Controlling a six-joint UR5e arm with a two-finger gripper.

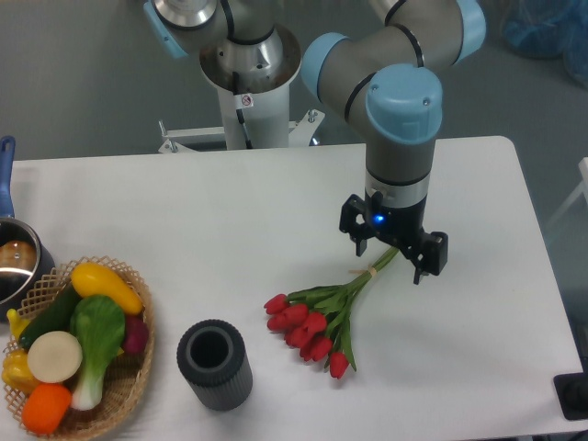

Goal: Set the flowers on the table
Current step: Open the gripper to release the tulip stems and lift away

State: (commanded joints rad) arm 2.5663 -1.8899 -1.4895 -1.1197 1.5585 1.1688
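The flowers [312, 323], a tied bunch of red tulip buds with green stems and leaves, lie on the white table [230, 230] right of centre, buds pointing to the lower left. My gripper [390, 259] points down over the stem end at the upper right of the bunch. Its two fingers stand wide apart on either side of the thin stems, so it is open. The stem tips are partly hidden behind the gripper body.
A dark grey ribbed cylinder vase [214, 364] stands upright at the front, left of the buds. A round wicker basket [129, 386] of toy vegetables sits at the front left. A pot [14, 262] with a blue handle is at the left edge.
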